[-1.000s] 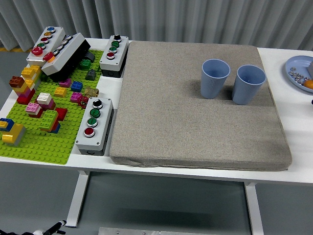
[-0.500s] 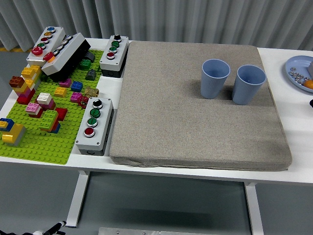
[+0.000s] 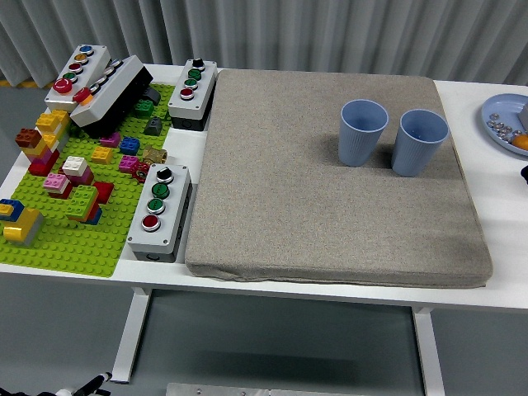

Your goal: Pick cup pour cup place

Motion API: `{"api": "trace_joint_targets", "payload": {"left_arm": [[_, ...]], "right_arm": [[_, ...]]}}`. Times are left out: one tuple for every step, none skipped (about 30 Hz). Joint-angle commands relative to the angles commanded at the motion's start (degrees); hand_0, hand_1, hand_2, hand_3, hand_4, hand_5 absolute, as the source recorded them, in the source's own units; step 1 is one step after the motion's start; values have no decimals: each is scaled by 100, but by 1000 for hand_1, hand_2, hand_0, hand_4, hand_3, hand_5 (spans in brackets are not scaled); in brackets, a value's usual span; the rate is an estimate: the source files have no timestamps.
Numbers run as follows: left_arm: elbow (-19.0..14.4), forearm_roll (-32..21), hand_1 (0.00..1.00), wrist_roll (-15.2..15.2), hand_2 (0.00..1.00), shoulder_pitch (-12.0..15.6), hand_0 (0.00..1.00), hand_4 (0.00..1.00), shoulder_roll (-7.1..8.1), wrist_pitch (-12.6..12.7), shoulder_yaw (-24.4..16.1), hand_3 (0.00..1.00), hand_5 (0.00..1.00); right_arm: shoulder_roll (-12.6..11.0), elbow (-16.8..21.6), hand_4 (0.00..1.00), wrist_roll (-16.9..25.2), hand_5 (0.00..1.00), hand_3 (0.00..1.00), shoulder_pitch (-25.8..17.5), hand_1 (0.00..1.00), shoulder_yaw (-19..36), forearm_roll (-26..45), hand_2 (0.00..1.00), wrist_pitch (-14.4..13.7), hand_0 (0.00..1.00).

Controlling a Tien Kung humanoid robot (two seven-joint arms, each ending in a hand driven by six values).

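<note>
Two blue cups upright on grey mat (image 3: 330, 177), upper right of frame: left cup (image 3: 363, 132) and right cup (image 3: 420, 142), just beside each other, not clearly touching. Contents of both not discernible. Mat covering centre and right of white counter (image 3: 503, 223).

Right robot hand (image 3: 524, 174): only a small dark sliver at right edge of frame, mid-height, over the counter, well apart from the cups; spread or curled impossible to tell. Left robot hand not seen over the counter.

Blue plate (image 3: 500, 120) cut off at upper right edge, small metallic bits and something orange on it.

Left of frame: green baseplate (image 3: 70, 243) with loose coloured bricks scattered on top. Grey button box (image 3: 159, 210) at baseplate's right edge, beside mat. Second button box (image 3: 192, 92) at mat's upper left corner. Two more button boxes (image 3: 99, 82) stacked, tilted, upper left of frame.

Grey curtain across top of frame.
</note>
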Motion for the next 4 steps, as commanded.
{"api": "trace_joint_targets", "payload": {"left_arm": [[0,-1,841,-2,875,2,821,637,-1,3,1,805,998],[0,-4,841,-2,875,9,821,637,-2,1,1,805,998],[0,-5,841,-2,875,12,821,637,-2,1,2,805,998],[0,-6,841,-2,875,14,821,637,-3,-1,10,805,998]], "right_arm": [[1,0,727,6,981,817,-1,812,-7,5,856,4,930],[11,-3,727,5,981,817,-5,812,-29,-7,856,-8,930],[14,-4,727,5,981,817,-7,812,-36,-12,856,-12,930],[23,-6,727,6,981,817,-9,812,-38,-11,856,-12,930]]}}
